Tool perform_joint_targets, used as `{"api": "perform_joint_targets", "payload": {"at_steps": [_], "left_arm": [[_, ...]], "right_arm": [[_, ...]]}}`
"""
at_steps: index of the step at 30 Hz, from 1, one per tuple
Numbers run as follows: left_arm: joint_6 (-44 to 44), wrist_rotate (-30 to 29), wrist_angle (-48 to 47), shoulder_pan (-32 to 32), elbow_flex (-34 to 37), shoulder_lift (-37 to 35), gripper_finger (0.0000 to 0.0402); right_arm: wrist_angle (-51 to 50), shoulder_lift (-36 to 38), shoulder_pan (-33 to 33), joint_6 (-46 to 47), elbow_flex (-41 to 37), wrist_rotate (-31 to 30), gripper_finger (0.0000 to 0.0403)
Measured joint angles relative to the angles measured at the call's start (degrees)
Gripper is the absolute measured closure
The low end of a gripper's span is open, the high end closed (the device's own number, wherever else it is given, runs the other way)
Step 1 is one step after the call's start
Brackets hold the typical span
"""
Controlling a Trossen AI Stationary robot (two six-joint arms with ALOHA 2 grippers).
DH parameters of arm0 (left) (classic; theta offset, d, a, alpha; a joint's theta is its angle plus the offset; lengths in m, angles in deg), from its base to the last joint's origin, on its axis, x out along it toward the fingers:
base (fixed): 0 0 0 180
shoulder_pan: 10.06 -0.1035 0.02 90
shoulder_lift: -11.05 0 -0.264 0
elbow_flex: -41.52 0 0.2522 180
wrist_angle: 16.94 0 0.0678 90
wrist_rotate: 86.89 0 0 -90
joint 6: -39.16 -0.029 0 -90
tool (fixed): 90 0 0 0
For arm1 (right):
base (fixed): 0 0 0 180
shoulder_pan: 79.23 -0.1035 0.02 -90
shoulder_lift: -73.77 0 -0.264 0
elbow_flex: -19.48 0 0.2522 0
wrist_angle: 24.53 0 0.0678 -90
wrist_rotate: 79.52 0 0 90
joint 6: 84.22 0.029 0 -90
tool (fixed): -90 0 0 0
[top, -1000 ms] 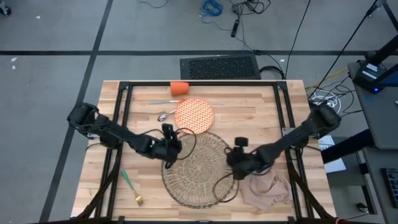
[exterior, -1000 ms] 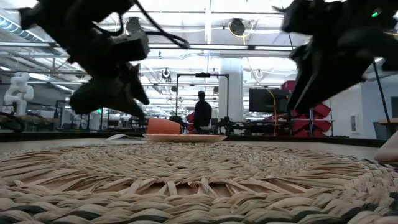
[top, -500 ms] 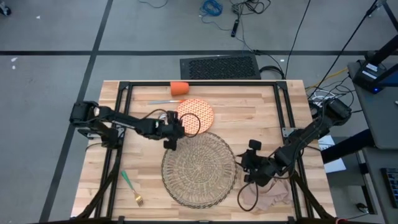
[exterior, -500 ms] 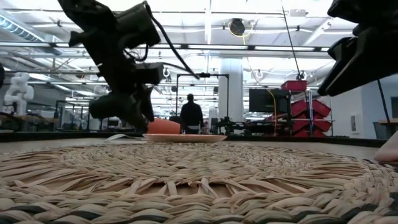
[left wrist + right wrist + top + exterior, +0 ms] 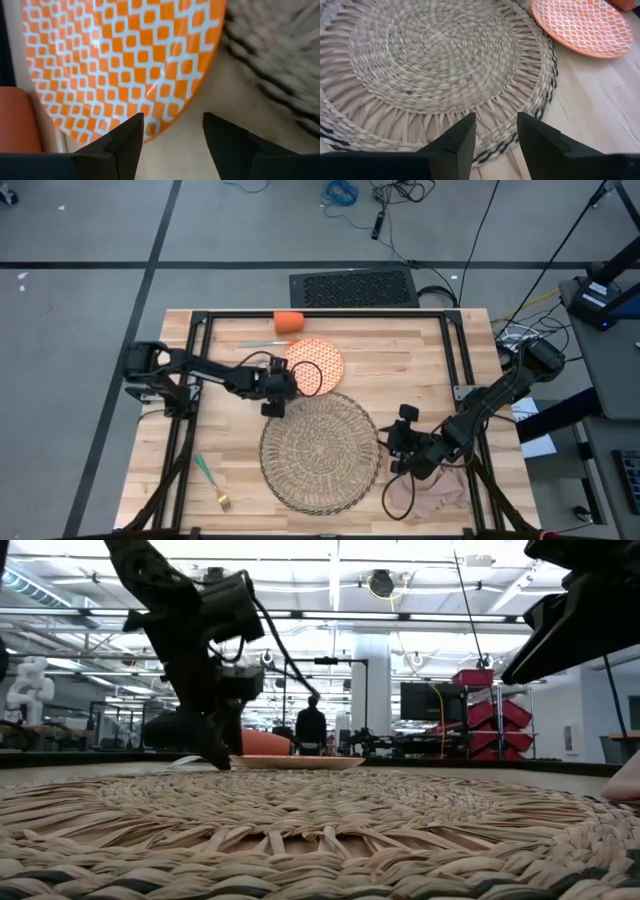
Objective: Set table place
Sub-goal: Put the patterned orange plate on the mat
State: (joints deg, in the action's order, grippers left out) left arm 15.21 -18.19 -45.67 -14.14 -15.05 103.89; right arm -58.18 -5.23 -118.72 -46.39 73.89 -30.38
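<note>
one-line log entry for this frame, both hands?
left hand: open, at plate edge | right hand: open, empty, beside placemat | plate: off placemat

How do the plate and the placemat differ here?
The plate is smaller, smooth and orange with a white lattice pattern; the placemat is larger, woven from pale straw with a dark-flecked edge. The plate lies farther back on the table, near the cup; the placemat lies toward the front. The left end effector is open at the plate's rim; nothing touches the placemat. Both are round and lie flat.
</note>
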Motion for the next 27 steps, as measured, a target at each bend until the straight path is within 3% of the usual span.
{"api": "perform_joint_targets", "payload": {"at_steps": [5,9,14,19,27], "left_arm": [[-1.69,-5.38,3.29,0.08,-0.64,3.43,0.021],[-3.83,-6.27,4.32,-0.29,-2.56,5.52,0.0225],[-5.05,-5.74,4.81,-1.14,-4.68,9.49,0.0277],[-6.34,-7.36,7.07,-0.57,-6.41,14.2,0.0375],[-6.09,-14.7,8.65,1.29,-8.95,15.76,0.0399]], "right_arm": [[1.4,-0.02,0.0,-0.87,0.0,0.02,0.0273],[1.78,-0.02,0.0,-0.93,0.0,0.02,0.0273],[1.83,-0.02,0.0,-0.8,0.0,0.08,0.0273],[2.16,-0.02,0.0,-0.2,-0.02,0.22,0.0273],[2.55,-0.04,0.0,0.35,-0.02,0.32,0.0273]]}}
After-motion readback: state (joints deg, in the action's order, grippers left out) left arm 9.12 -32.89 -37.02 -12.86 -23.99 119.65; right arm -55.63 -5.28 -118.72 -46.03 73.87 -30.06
